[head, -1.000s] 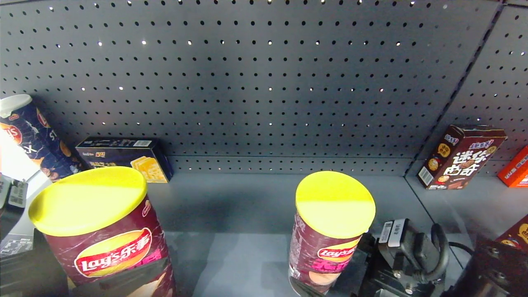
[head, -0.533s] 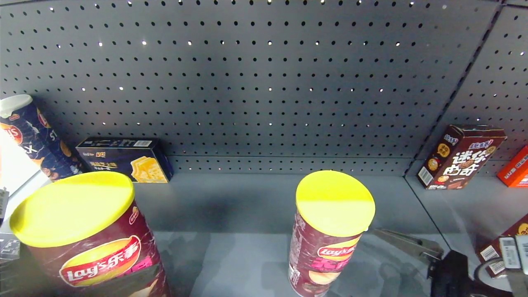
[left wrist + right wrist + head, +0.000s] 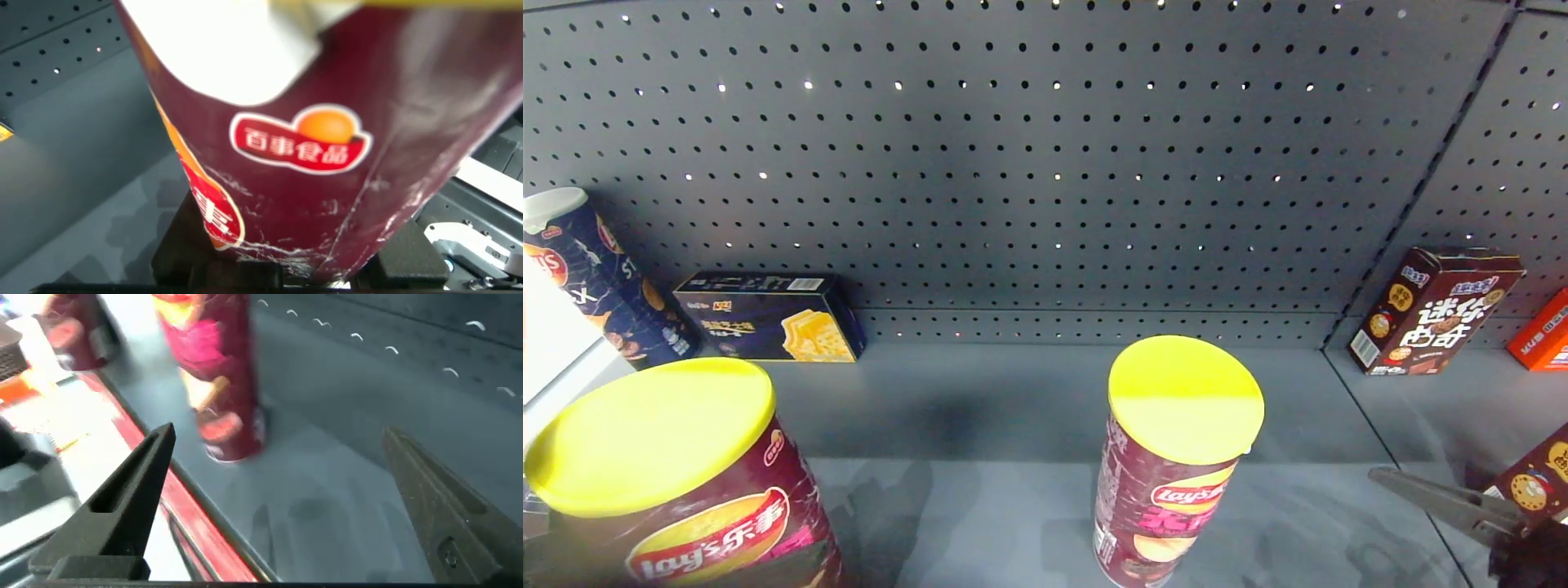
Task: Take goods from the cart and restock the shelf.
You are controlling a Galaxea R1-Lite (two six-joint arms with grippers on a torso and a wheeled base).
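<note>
A maroon chip can with a yellow lid (image 3: pixel 678 482) is held up at the shelf's front left. My left gripper (image 3: pixel 286 265) is shut on the lower body of this can (image 3: pixel 327 122), and the can hides most of the fingers. A second maroon chip can (image 3: pixel 1168 457) stands upright on the grey shelf (image 3: pixel 1013 408), near its front middle. My right gripper (image 3: pixel 278 498) is open with nothing between its fingers, off to the right of that standing can (image 3: pixel 225 384). One of its fingers (image 3: pixel 1437 494) pokes in at the lower right.
A pegboard wall (image 3: pixel 1045 163) backs the shelf. At the back left are a blue chip can (image 3: pixel 580 269) and a dark blue cracker box (image 3: pixel 768 318). A brown snack box (image 3: pixel 1433 310), an orange box (image 3: pixel 1543 331) and another brown box (image 3: pixel 1535 482) are on the right.
My right gripper has drawn back to the right, away from the standing can, which stays upright. The can in my left gripper has shifted left and lower in the head view.
</note>
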